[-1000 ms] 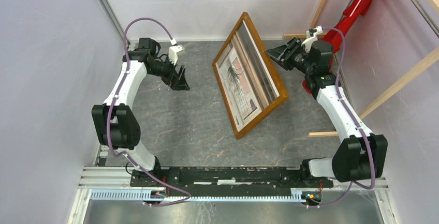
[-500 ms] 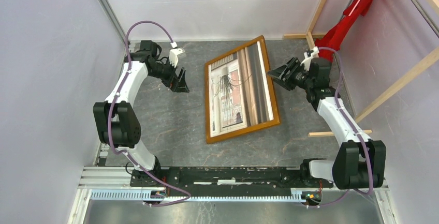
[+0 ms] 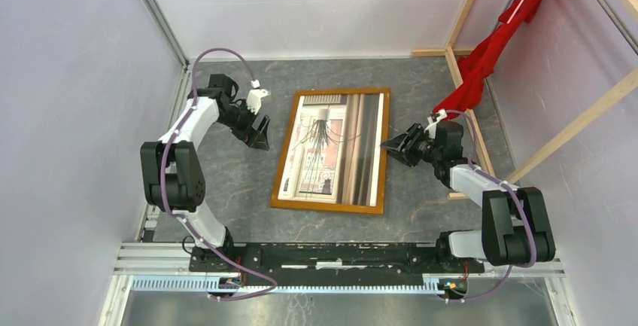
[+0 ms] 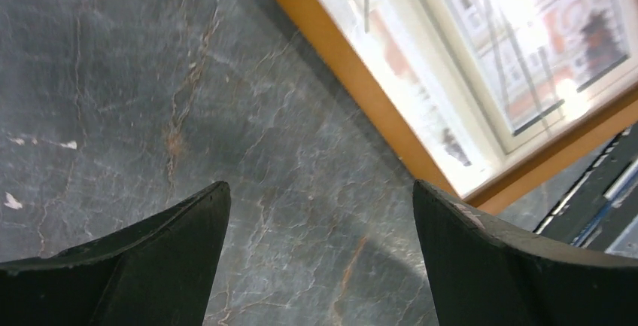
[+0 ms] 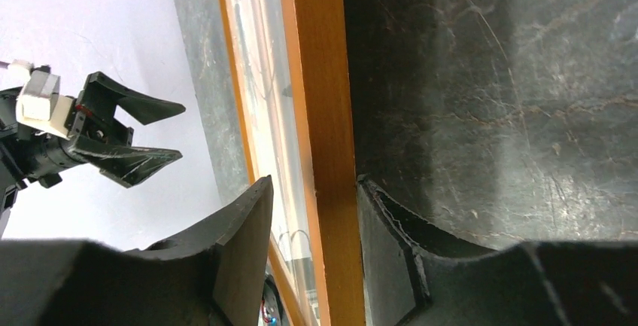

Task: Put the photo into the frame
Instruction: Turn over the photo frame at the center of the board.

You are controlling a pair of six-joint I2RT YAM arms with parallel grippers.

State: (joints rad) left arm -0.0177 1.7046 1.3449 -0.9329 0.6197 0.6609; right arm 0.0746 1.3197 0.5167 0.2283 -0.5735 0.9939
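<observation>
On the grey, stone-patterned table (image 3: 226,183), the frame (image 3: 329,205) is tilted in the middle, its right side raised, its long sides running away from the arm bases. Inside it sits the photo (image 3: 323,153) — plant, window and curtains face up. The right gripper (image 3: 387,149) is at the frame's right rail, jaws partly apart and astride the wood, with a gap on the inner side. The left gripper (image 3: 259,134) hangs wide open just left of the frame — not touching it.

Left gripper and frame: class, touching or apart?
Apart. The top view shows a strip of bare table between the left gripper and the frame; the left wrist view agrees.
</observation>
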